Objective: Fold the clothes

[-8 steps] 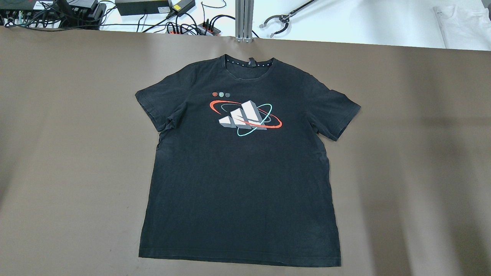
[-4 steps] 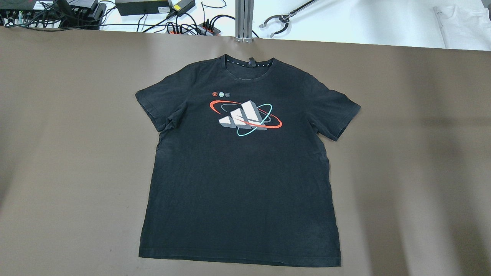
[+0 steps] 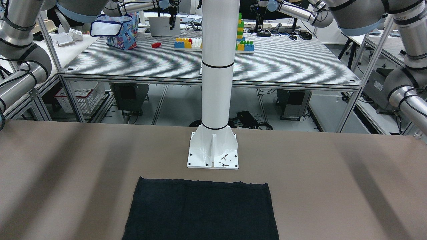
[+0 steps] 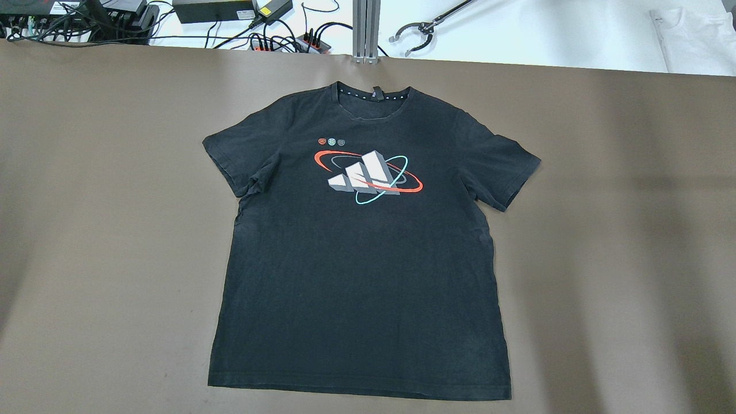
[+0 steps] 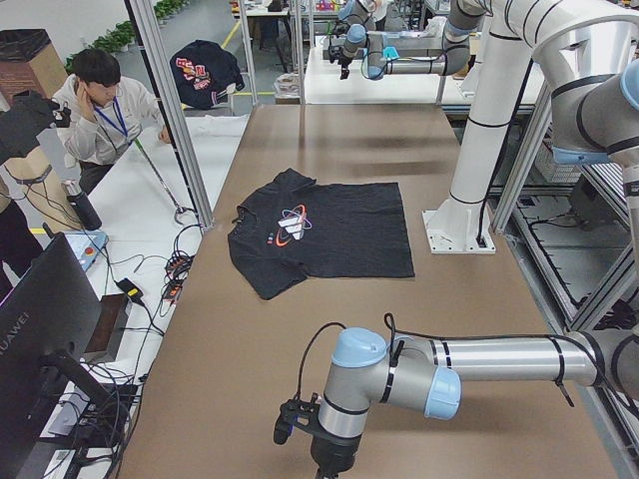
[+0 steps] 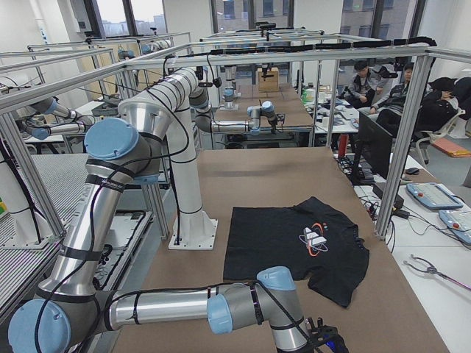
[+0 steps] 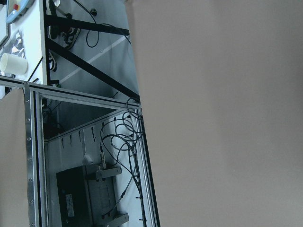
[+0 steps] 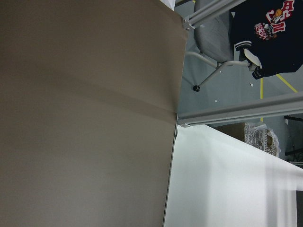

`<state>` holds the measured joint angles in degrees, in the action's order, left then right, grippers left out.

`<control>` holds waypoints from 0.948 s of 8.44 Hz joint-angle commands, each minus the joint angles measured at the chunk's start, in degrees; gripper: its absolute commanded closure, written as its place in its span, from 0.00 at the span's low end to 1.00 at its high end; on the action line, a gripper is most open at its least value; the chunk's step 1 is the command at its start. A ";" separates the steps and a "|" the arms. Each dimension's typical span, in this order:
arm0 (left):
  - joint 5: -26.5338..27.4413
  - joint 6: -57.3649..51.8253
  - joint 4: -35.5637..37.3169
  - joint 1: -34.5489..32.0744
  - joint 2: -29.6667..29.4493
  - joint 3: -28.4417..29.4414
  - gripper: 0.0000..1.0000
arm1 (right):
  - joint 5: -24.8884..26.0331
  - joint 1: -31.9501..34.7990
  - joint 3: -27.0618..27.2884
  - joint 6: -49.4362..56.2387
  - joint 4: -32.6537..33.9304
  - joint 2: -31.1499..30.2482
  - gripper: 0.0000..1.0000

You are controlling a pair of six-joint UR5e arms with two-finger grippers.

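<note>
1. I am seeing the black T-shirt lying flat and print-up in the middle of the tabletop, sleeves spread. Its hem is sitting just short of the white pillar's base plate, and its collar is pointing away from the robot.
2. I am finding no fold in it yet, so I am judging the task as not begun: sleeves, sides and body are all waiting.
3. The left arm and the right arm are hanging over bare tabletop at opposite ends, well apart from the shirt.
4. I cannot tell whether the jaws are released or clenched. Only the side views are catching the wrists, cropped at the frame edge, and they are probably holding nothing.
5. Comparing with the earlier overhead frames, I am noticing the shirt lying exactly as before, and neither arm is entering that view.
</note>
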<state>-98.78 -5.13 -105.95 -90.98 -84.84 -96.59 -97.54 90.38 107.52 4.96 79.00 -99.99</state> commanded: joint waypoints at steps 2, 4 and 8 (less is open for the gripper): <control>-0.01 0.47 -0.66 0.10 -5.67 -1.05 0.00 | -4.21 -0.11 -0.11 -0.04 -2.52 1.56 0.06; -2.63 1.60 -0.66 0.19 -7.17 -0.61 0.00 | -4.06 -0.29 -1.95 0.13 -3.32 1.82 0.06; -12.14 1.71 -1.54 4.64 -9.97 0.08 0.00 | -4.76 -3.78 -2.66 -0.65 -8.87 4.52 0.06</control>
<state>-107.95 -3.41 -107.03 -90.04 -92.72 -97.37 -101.85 89.33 105.07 4.53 71.23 -97.73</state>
